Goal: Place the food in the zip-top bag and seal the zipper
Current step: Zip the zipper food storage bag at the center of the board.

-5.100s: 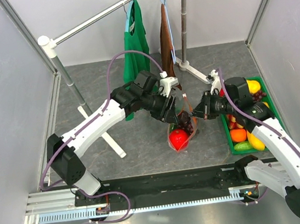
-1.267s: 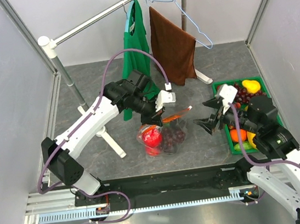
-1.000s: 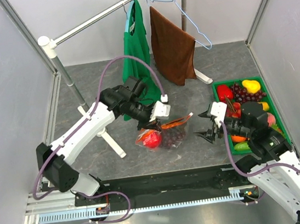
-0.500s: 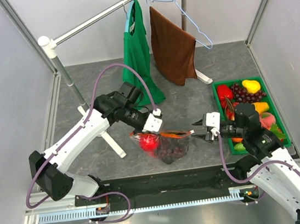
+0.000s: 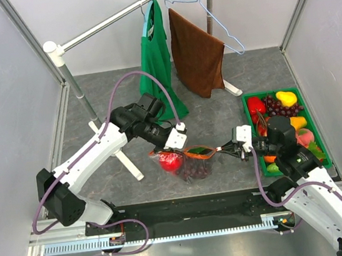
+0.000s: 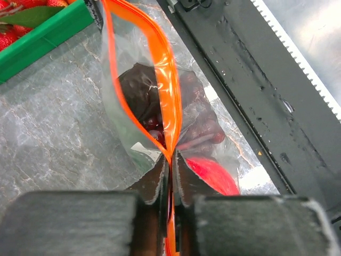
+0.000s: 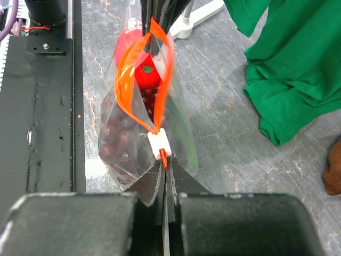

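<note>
The clear zip-top bag [image 5: 188, 163] hangs between both grippers just above the grey floor. Inside it are a red apple [image 5: 170, 161], dark purple grapes [image 5: 194, 172] and a dark maroon fruit [image 6: 139, 90]. Its orange-red zipper [image 5: 200, 151] gapes open between the grippers. My left gripper [image 5: 181, 144] is shut on the zipper near its middle. My right gripper [image 5: 229, 148] is shut on the zipper's right end, just behind the white slider tab [image 7: 159, 144]. In the right wrist view the apple [image 7: 146, 74] and grapes [image 7: 120, 136] show through the plastic.
A green tray [image 5: 318, 146] of more toy fruit stands at the right, beside my right arm. A rack [image 5: 65, 66] with a green garment [image 5: 157, 60] and a brown cloth [image 5: 196, 55] stands behind. A black rail [image 5: 182, 210] runs along the near edge.
Both grippers moved towards the near edge with the bag. My right gripper, open and apart a second ago, has closed on the zipper's right end by the slider.
</note>
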Controlling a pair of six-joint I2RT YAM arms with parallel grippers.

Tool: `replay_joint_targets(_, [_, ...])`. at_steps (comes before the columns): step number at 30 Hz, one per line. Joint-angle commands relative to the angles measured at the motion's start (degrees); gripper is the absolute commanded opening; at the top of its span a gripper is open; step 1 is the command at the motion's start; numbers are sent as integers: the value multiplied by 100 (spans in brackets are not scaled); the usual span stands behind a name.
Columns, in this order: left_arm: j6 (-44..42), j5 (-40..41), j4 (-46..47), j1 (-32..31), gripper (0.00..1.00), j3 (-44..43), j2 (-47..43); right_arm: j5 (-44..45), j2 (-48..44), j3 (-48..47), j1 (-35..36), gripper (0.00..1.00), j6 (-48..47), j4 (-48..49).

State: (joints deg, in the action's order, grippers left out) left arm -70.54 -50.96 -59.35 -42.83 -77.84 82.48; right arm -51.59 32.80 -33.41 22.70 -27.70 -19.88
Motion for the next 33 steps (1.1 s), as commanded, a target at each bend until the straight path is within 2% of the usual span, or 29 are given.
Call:
replay_joint_targets(1, [601,-239,538,20,18,-433,137,-88,-71,-52,-11,0,133,283])
replay_joint_targets(4, [2181,-195,1459,29,28,-793,93,-70,-151,-25,-2,0,169,283])
replay_joint_targets(5, [2968,-143,1723,12,32,-924,67,-61,-159,-25,-2,0,178,283])
replay_joint_targets(7, [3772,233,2573,-85,42,-987,-21,-26,-160,-34,-2,0,186,265])
replay_joint_targets(8, [4185,253,2734,-120,42,-1057,-30,-18,-168,-34,-2,0,186,265])
replay_joint_targets(10, [4373,445,2937,-286,43,-1092,-65,-17,-203,-34,-2,0,169,248])
replay_joint_targets(13, [4120,1051,2956,-1031,45,-970,-30,26,-247,-17,-11,0,178,239])
replay_joint_targets(16, [4179,1483,3157,-1446,46,-646,5,27,-256,-25,-2,0,169,195])
replay_joint_targets(20, [4373,1808,3579,-1658,47,-355,23,70,-300,-34,-2,0,186,186])
replay_joint_targets(21, [4391,1878,3623,-1685,52,-302,31,79,-309,-34,-2,0,195,186])
replay_joint_targets(27, [4426,2221,3641,-1896,59,-275,154,106,-335,-25,-11,0,178,151])
replay_joint_targets(33, [4374,2371,3571,-2001,57,-284,243,106,-318,-34,-2,0,195,151])
